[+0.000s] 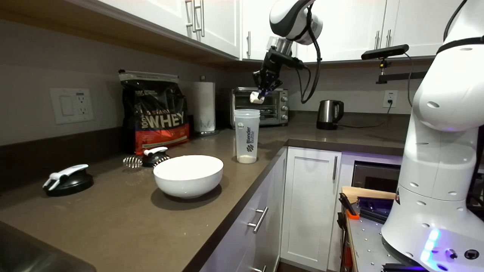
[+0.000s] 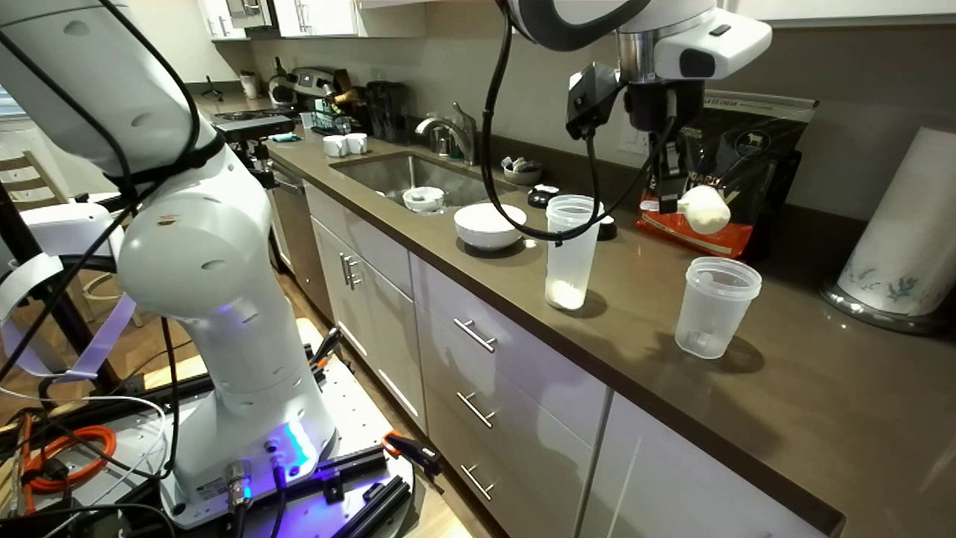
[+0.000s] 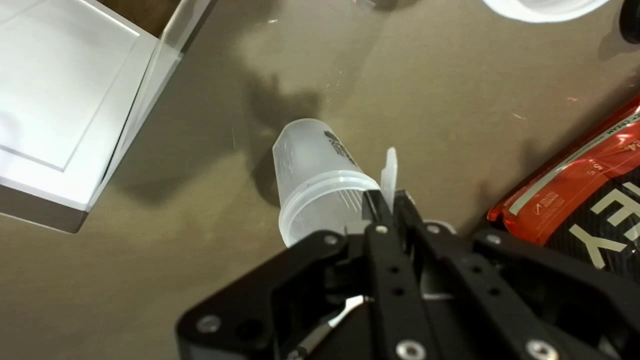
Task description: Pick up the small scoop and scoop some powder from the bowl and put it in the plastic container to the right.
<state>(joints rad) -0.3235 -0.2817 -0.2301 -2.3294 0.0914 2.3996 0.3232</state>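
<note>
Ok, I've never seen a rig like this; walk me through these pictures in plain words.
The white machine is a robot arm, jointed a little like a human one. Its black gripper pinches things. Two pictures come from cameras standing outside the robot; the close-up comes from a camera on its wrist, looking past the gripper towards the counter.

On the brown countertop stand a white bowl, a tall clear Blender Bottle cup with pale powder in the bottom, a shorter clear cup, a whey bag and a paper-towel roll. Two black shaker lids lie there too.

The gripper is closed on the handle of a white scoop, held above the counter. How much powder the scoop carries, I can't tell.
</note>
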